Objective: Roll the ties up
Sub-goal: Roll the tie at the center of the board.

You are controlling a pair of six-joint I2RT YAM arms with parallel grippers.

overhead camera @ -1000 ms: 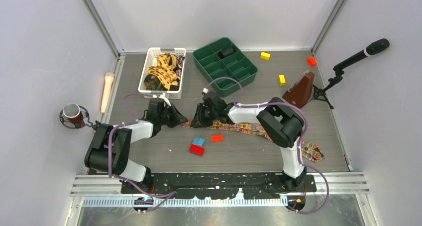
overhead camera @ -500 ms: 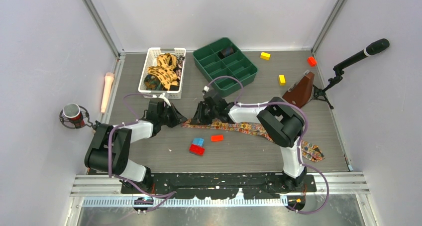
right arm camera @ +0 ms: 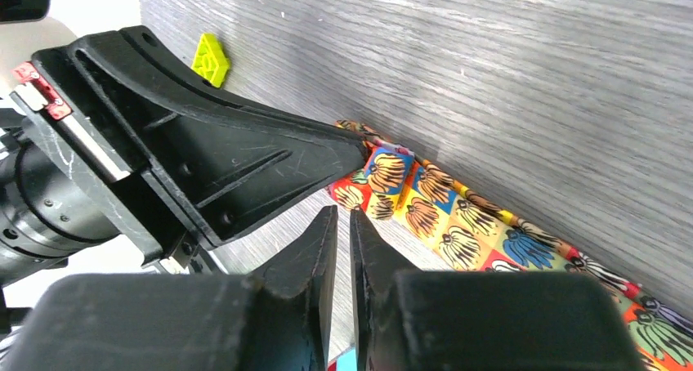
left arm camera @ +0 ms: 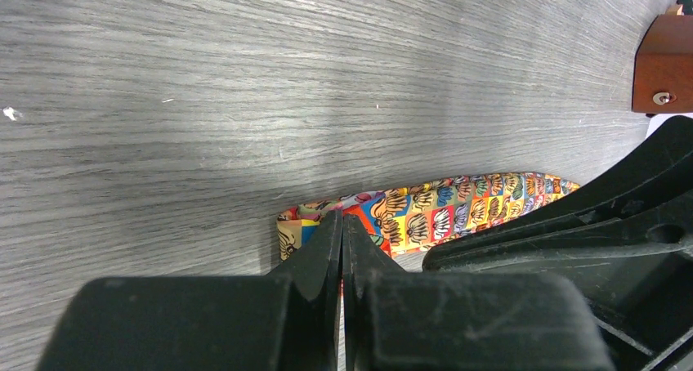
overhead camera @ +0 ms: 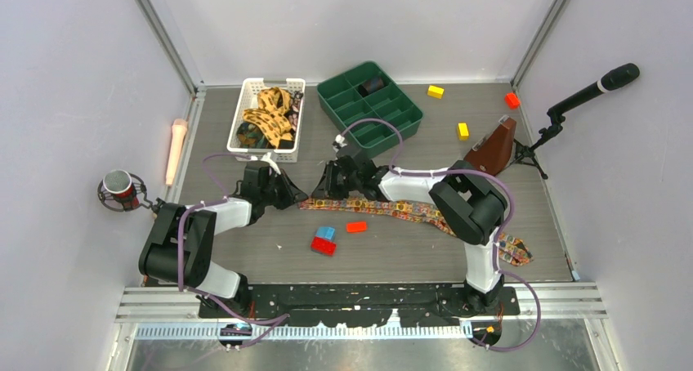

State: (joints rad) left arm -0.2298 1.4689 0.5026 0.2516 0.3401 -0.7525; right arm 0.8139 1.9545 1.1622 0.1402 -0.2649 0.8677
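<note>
Task object: one long, narrow fabric necktie (overhead camera: 409, 211) printed in orange, red and blue squares with dark fan motifs. Past its folded end it lies flat and unrolled on the grey wood-grain surface (overhead camera: 245, 248), running from between the two claws to near the right arm's base.
Narrow end: square-cut tip, right at both claws in the wrist views; already folded over once onto the band.
Left claw (left arm camera: 341, 221): fingers pressed together, tips down on the very end of the necktie. Whether cloth is caught between them I cannot tell.
Right claw (right arm camera: 337, 217): narrow, only a slit between the fingers, nothing in it. It hovers just beside the left claw's tip, over bare surface at the necktie's edge.
Other ties: orange-and-dark patterned ties (overhead camera: 268, 119) heaped in the white slatted plastic basket (overhead camera: 274, 82), far left.
Green plastic compartment tray (overhead camera: 399, 91): behind the claws; one far compartment holds a small dark thing, too small to name.
Loose items: red and blue plastic blocks (overhead camera: 324, 239) on the near side of the necktie, apart from it.
Step (judged): start of the roll; end pinned, second claw placed to fold it over again.
Progress (judged): early; only the end folded over.
Next move calls for: right claw to close on the tip beside the left claw and turn it over again onto the band, while the left stops the end from sliding.
Risk (judged): the cloth may skid rather than curl.
</note>
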